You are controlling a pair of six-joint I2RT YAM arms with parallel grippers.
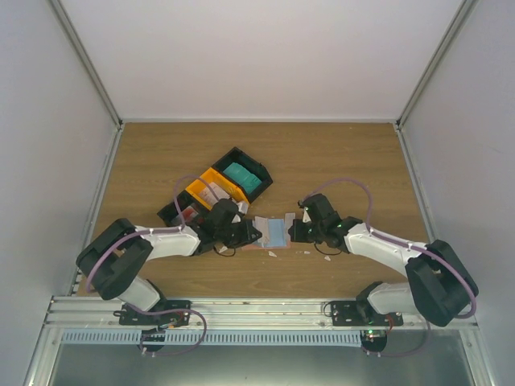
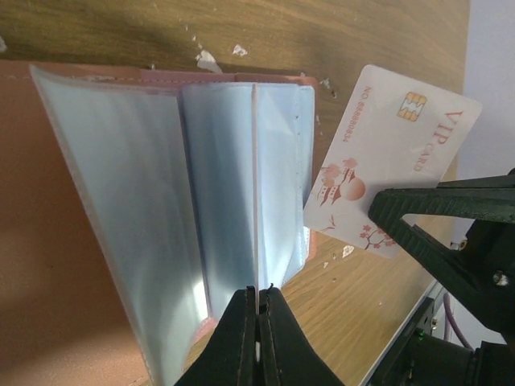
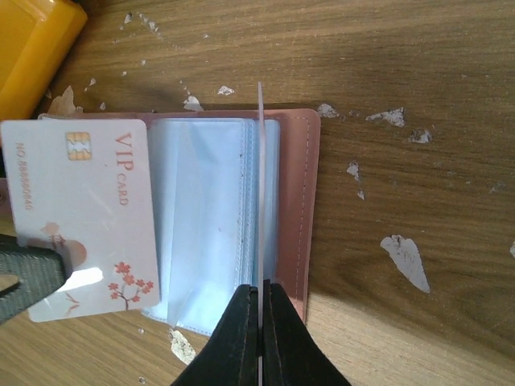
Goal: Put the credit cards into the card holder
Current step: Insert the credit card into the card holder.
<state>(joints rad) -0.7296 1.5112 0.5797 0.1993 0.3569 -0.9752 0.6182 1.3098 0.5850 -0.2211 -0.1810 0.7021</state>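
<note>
1 card (image 3: 80, 209) is pinched in the closed left gripper (image 2: 256, 293), a 2nd card (image 2: 386, 153) in the closed right gripper (image 3: 259, 289). The holder (image 3: 302, 201) is laid open on the table (image 3: 418, 96) just beneath both. No card is seen pocketed, so every insertion is judged left to do.

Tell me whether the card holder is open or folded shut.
Open: the card holder lies spread on the table, cover down, clear sleeves exposed on top.

Credit cards (image 3: 80, 201) flank card holder (image 3: 302, 201) — tray (image 1: 255, 160) behind, left.
</note>
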